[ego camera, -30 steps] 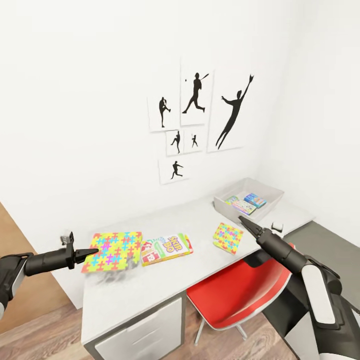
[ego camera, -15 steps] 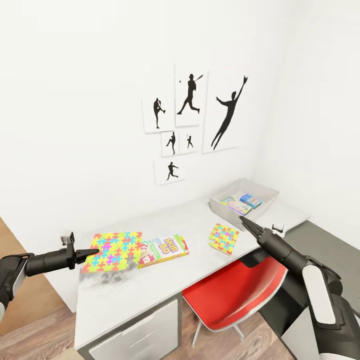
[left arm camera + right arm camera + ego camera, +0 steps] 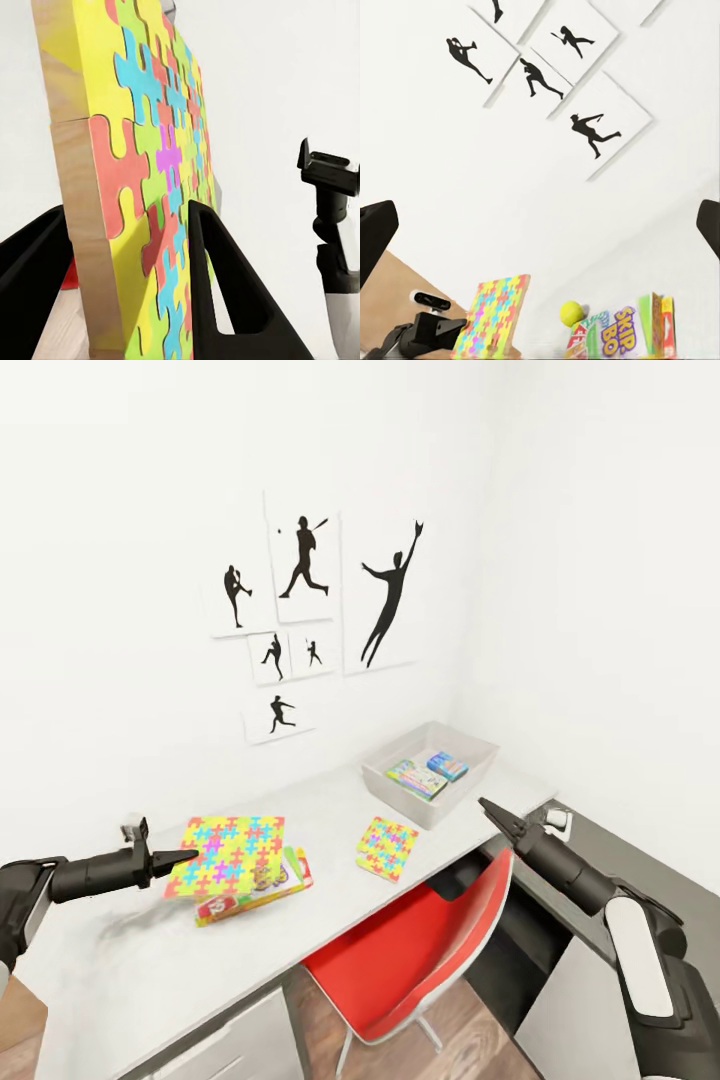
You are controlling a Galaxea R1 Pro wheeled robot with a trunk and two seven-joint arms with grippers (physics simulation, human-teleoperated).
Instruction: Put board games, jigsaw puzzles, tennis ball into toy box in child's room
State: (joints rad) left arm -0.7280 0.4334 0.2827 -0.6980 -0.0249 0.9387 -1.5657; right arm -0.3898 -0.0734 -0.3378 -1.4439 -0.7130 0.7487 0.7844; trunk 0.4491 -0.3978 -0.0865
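Observation:
My left gripper (image 3: 178, 859) is shut on one edge of the large jigsaw puzzle (image 3: 230, 848), held tilted just above the SKIP-BO board game (image 3: 252, 895) on the pale table (image 3: 330, 810). The left wrist view shows the puzzle (image 3: 150, 187) between both fingers. The smaller jigsaw puzzle (image 3: 388, 848) lies near the table's front edge. The toy box (image 3: 470, 760) at the far right end holds two board games (image 3: 418, 779). My right gripper (image 3: 488, 806) hovers open right of the small puzzle. The tennis ball (image 3: 571, 312) rests beside the SKIP-BO box (image 3: 619, 330). The bed is out of view.
A red chair (image 3: 400, 950) is tucked under the table's front. A lower dark-grey desk (image 3: 620, 860) adjoins on the right. A small black device (image 3: 130, 830) is part of my left gripper. Baseball silhouettes (image 3: 300, 590) hang on the wall.
The camera has swung right, so the table sits further left in the picture. The held puzzle now hangs over the SKIP-BO box instead of left of it. Both grippers keep their state.

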